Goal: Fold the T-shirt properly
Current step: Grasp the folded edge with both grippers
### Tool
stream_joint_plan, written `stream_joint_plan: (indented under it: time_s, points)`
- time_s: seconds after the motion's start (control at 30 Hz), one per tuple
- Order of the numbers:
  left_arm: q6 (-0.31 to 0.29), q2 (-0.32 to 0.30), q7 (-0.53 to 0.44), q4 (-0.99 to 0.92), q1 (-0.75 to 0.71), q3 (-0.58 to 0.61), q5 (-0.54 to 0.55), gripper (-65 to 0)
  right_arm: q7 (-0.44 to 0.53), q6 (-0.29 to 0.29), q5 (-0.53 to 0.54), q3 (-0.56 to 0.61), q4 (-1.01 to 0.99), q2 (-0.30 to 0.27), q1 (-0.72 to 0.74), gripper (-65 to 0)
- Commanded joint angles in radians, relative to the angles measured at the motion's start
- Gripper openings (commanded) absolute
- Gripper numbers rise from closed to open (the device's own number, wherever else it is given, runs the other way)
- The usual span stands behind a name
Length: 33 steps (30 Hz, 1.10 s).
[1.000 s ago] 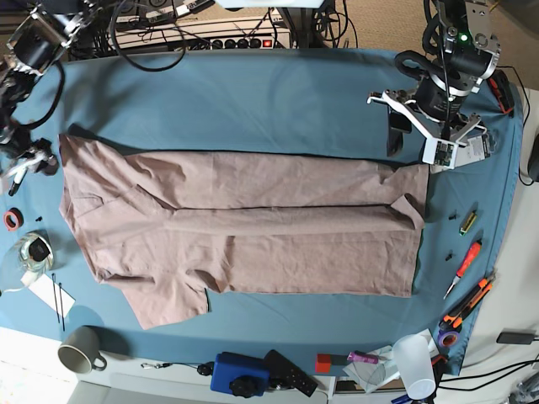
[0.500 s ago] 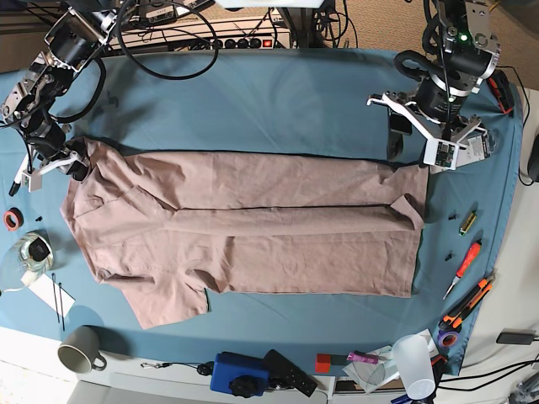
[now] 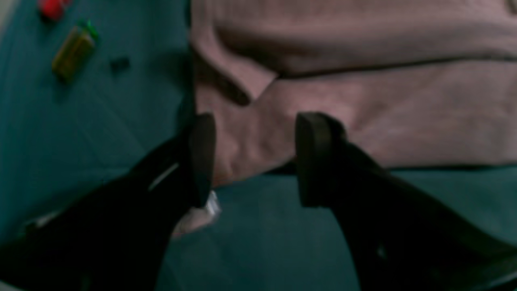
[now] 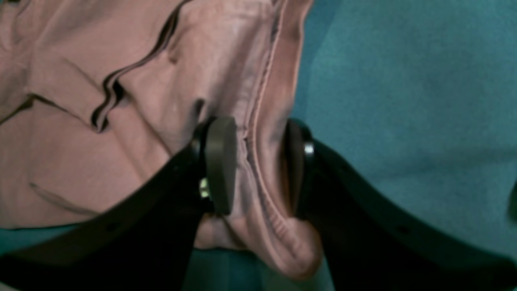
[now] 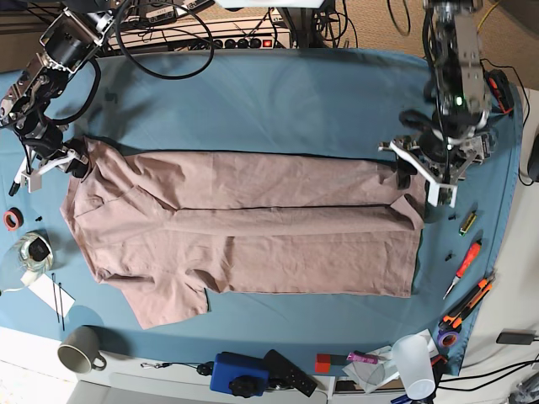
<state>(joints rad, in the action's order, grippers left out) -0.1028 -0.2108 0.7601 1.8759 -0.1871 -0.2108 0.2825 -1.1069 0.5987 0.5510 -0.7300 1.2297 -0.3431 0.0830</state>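
As the T-shirt (image 5: 244, 227) lay lengthwise across the bench (image 5: 278, 101), my right hand (image 4: 254, 169) hovered part open over its collar end while my left hand (image 3: 250, 159), spread wide, straddled the far hem corner.

A blue-teal cloth (image 5: 278, 93) covers the tabletop. Along its near edge sit a grey mug (image 5: 80, 349), a blue box (image 5: 238, 373) and a translucent cup (image 5: 414, 362). On one side lie an orange-handled screwdriver (image 5: 464, 267) and a small yellow-green item (image 5: 468, 222) — on the other, a red tape roll (image 5: 12, 220). A power strip (image 5: 240, 41) lies behind.
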Motion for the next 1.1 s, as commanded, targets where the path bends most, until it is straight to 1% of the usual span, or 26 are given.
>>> stream_joint_plan:
  time_s: [0.0,0.07,0.23,0.4,0.53,0.6,0.63,0.67,0.77,0.87,0.9,1.07]
  points:
    - [-0.002,-0.006,-0.006,-0.014,0.036,-0.002,0.008,-32.8,-0.053,-0.012,-0.043,0.002,0.0,-0.012,-0.003,-43.8]
    - [-0.002,-0.006,0.02,-0.065,0.076,-0.002,0.008,-32.8,-0.053,-0.012,-0.043,0.002,0.0,-0.012,-0.003,-43.8]
    - [0.01,-0.006,0.042,-0.166,0.148,-0.002,-0.003,-32.8,-0.056,-0.011,-0.043,0.002,0.0,-0.012,-0.003,-43.8]
    - [0.04,-0.008,0.138,-0.288,0.209,-0.002,-0.029,-32.8,-0.059,-0.011,-0.043,0.002,0.0,-0.018,-0.002,-43.8]
    - [0.04,-0.008,0.234,-0.327,0.238,-0.002,-0.016,-33.2,-0.066,-0.011,-0.008,0.002,0.0,-0.02,-0.003,-43.8]
    - [0.039,-0.008,0.272,-0.328,0.24,-0.002,0.019,-36.9,-0.074,-0.008,0.024,0.002,0.0,-0.02,-0.003,-44.1]
    - [0.039,-0.008,0.285,-0.328,0.24,-0.002,0.038,-40.0,-0.079,-0.008,0.037,0.002,0.0,-0.02,-0.003,-46.5]
    - [0.039,-0.008,0.298,-0.328,0.24,-0.002,0.052,-43.4,-0.084,-0.008,0.048,0.002,0.0,-0.02,-0.003,-50.3]
    - [0.039,-0.008,0.326,-0.327,0.24,-0.002,0.07,-53.9,-0.088,-0.008,0.055,0.002,0.0,-0.02,-0.002,-64.7]
    - [0.039,-0.008,0.356,-0.327,0.24,-0.002,0.07,-64.2,-0.08,-0.008,0.055,0.002,0.0,-0.02,-0.002,-65.0]
    - [0.039,-0.008,0.371,-0.327,0.24,-0.002,0.07,-65.0,-0.073,-0.007,0.055,0.002,0.0,-0.02,-0.002,-65.0]
    - [0.039,-0.008,0.444,-0.29,0.243,-0.002,0.069,-65.0,-0.042,-0.006,0.063,0.001,0.002,-0.024,-0.002,-65.0]
